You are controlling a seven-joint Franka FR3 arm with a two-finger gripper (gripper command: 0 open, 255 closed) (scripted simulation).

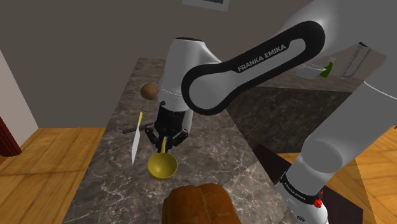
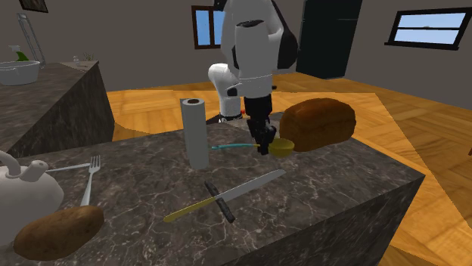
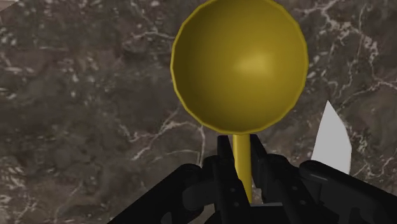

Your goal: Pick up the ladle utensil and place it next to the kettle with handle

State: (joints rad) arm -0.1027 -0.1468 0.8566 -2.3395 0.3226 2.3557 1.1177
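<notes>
We see the gripper [image 3: 239, 167] pointing straight down over the dark marble counter [image 1: 102, 184], its two black fingers [image 3: 223, 159] drawn in narrow on the thin yellow neck of the ladle [image 3: 240, 63]. They clasp it just behind the bowl. The round yellow bowl lies directly beyond the fingertips, hollow side up, near the brown loaf [image 1: 200, 205]. In the second exterior view the rest of the handle runs out to the left of the claw. We cannot tell whether the bowl touches the stone. The white kettle [image 2: 21, 193] stands well apart at the second exterior view's left edge, with a fork [image 2: 89, 177] and a white paper roll [image 2: 196, 132] between. A knife [image 1: 135, 144] lies just beside the claw.
</notes>
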